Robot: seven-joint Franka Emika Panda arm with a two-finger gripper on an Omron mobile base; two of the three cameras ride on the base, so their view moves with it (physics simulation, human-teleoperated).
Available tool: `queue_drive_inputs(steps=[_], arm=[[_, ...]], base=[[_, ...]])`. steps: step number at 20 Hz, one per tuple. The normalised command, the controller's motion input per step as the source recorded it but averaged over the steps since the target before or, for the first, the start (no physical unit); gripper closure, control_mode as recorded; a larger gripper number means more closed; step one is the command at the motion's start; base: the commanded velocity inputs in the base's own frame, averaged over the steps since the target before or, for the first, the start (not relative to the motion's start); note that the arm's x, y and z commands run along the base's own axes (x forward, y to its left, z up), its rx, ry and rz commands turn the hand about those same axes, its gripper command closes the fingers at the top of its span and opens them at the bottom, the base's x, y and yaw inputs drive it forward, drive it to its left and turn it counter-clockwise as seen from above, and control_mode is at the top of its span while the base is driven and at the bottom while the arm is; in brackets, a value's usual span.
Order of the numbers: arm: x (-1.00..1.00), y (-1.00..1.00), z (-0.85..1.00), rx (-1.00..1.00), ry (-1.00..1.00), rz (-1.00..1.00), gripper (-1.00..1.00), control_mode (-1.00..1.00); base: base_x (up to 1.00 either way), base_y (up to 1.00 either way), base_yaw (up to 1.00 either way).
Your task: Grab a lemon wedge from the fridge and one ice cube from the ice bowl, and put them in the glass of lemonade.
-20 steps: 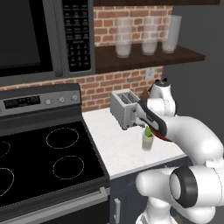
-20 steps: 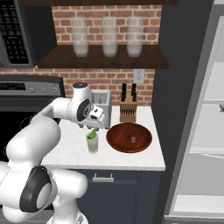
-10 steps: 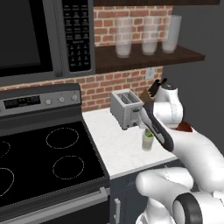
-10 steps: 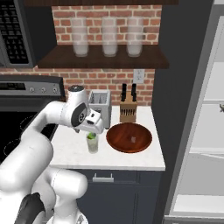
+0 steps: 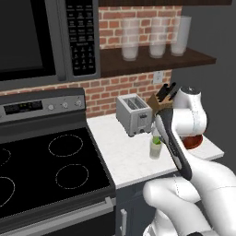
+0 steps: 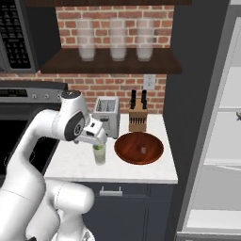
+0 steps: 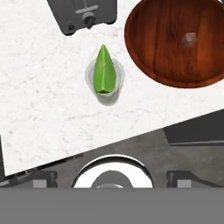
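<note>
The glass of lemonade stands on the white counter, with the lemon wedge sticking up inside it. My gripper hovers above the glass, open and holding nothing, its fingertips set wide apart. From the right base view the gripper hangs just over the glass. Right of the glass sits the ice bowl with one ice cube in it; the cube lies alone in the bowl. The fridge stands open at the right, its pale shelves showing.
A toaster and a knife block stand behind the glass against the brick wall. The black stove lies to the left. Frosted glasses sit on a shelf above. My arm hides part of the bowl in the left base view.
The hand has come down a little closer to the glass and the arm has swung forward. The lemon wedge stays in the glass.
</note>
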Motion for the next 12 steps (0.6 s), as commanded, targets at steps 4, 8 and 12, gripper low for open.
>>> queue_drive_inputs(steps=[4, 8, 12], arm=[[-0.46, 0.04, 1.00, -0.05, 0.01, 0.04, -1.00, -1.00], [-0.66, 0.10, 0.93, -0.02, 0.00, 0.05, -1.00, -1.00], [-0.93, 0.01, 0.03, 0.00, -0.05, 0.06, -1.00, -1.00]], base=[[0.00, 0.00, 0.00], [0.00, 0.00, 0.00], [0.00, 0.00, 0.00]])
